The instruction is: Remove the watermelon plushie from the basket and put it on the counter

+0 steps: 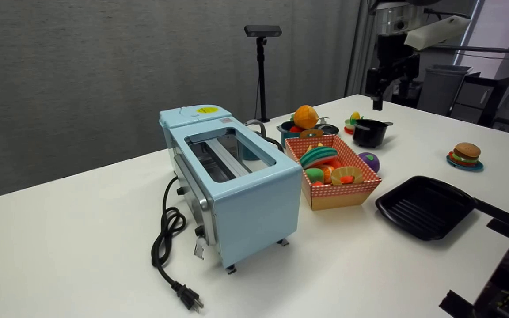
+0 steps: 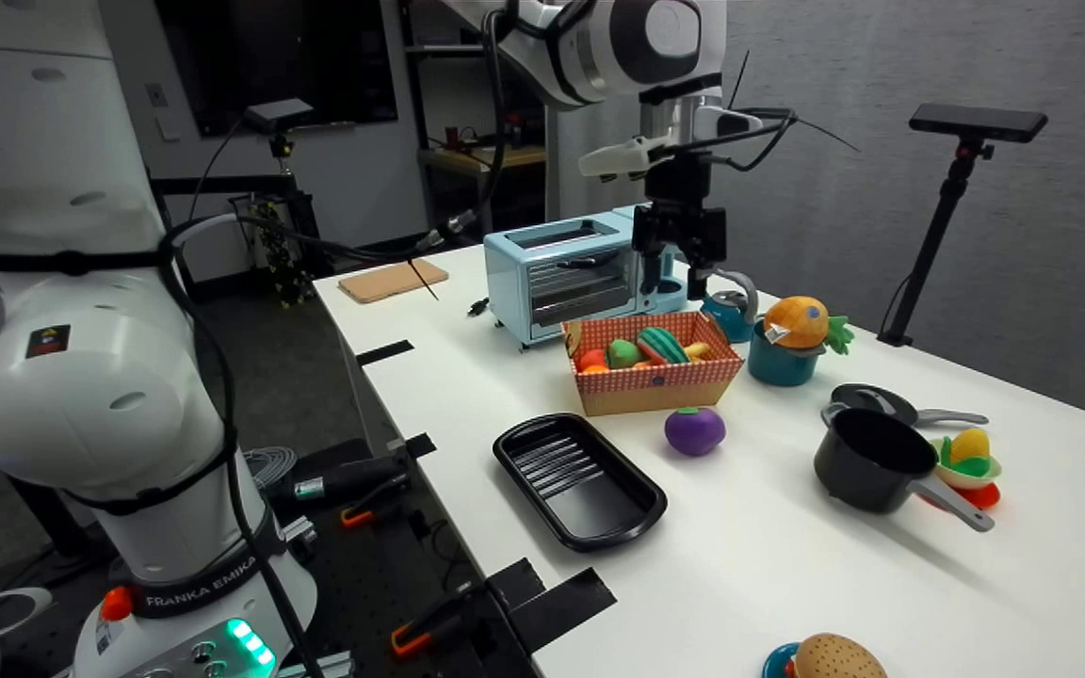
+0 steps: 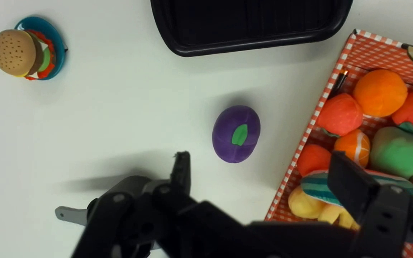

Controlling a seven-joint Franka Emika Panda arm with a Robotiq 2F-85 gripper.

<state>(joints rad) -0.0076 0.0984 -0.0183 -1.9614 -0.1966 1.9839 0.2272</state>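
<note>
Wrist view: I have the pincer (image 3: 260,161) spread, jaws wide apart, one of them hiding part of the watermelon (image 3: 316,186). Both exterior views show me the pincer raised above the counter (image 1: 82,247), and the watermelon in the basket (image 2: 646,403), lying between green fruit (image 3: 402,152) and yellow fruit (image 3: 305,204). Toaster (image 1: 259,207) just beside the basket; touching or not, I can't tell. Purple toy (image 2: 694,431) on the counter, near the basket, apart from it. Tray (image 2: 580,480) near both. Burger (image 1: 466,151) on its plate (image 3: 59,59), farther off.
</note>
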